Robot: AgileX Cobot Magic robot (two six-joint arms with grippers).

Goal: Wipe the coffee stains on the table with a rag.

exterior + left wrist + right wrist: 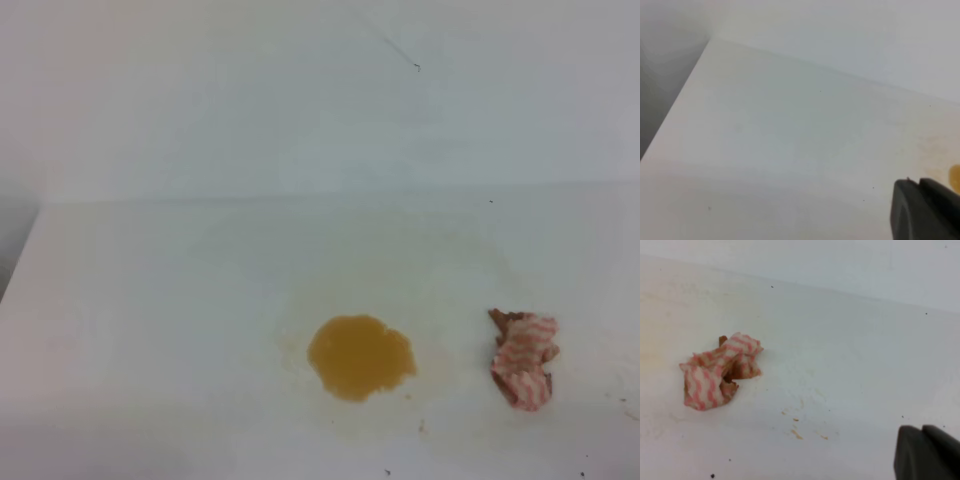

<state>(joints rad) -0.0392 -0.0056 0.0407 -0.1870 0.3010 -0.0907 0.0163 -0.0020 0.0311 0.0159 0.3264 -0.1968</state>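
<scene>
We see the coffee stains (361,356) as one amber blotch on the tabletop (180,300), toward the near edge, roughly mid-width. Faint yellowish smearing spreads from it toward the far edge and right.

The rag (523,358) sits bunched, pink-and-white striped, to the right of the blotch, apart from it, also near the near edge. In the right wrist view the rag (720,371) has brown soiled patches, with small brown crumbs on the tabletop beside it.

Left tool (925,210): only a dark corner shows in its wrist view, over bare tabletop just left of the stain's edge (955,177). We cannot tell the jaw state.

Right tool (925,452): same, dark corner only, well apart from the rag. Cannot tell its state.

Neither tool shows in the high view.
</scene>
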